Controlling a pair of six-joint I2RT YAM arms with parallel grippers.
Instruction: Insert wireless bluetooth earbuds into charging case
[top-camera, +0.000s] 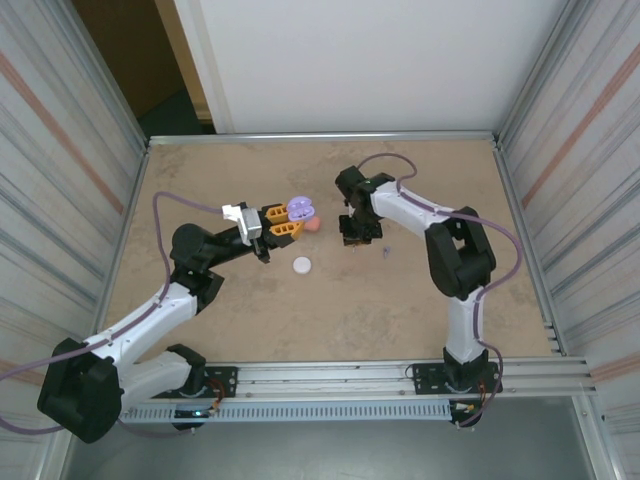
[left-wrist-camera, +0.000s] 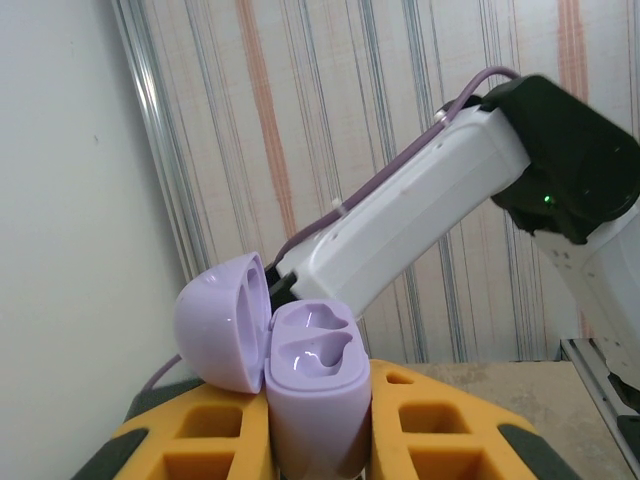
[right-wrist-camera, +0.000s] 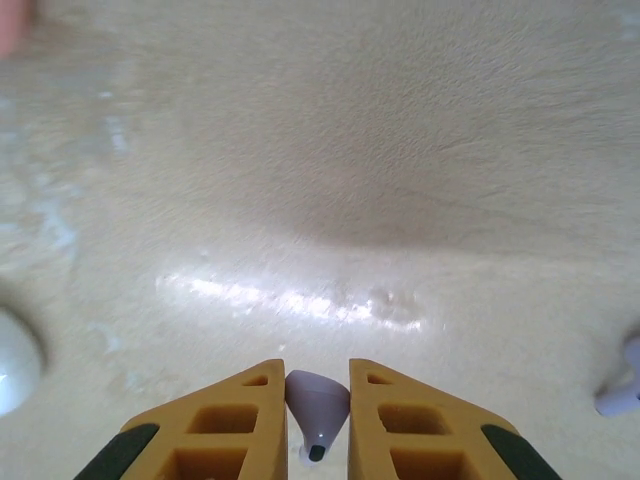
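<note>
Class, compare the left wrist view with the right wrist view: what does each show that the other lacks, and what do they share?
Left wrist view: the left hand shut on the open purple case, both wells looking empty, the right arm behind. Right wrist view: the right hand part open around a purple earbud, a second purple earbud lying at the right edge. Shared: orange fingers and the beige table.

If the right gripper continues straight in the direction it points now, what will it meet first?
Most likely the bare table. The right gripper points down at it, part open around a purple earbud whose tip seems at or near the surface, though depth is unclear. Nothing else lies ahead.
</note>
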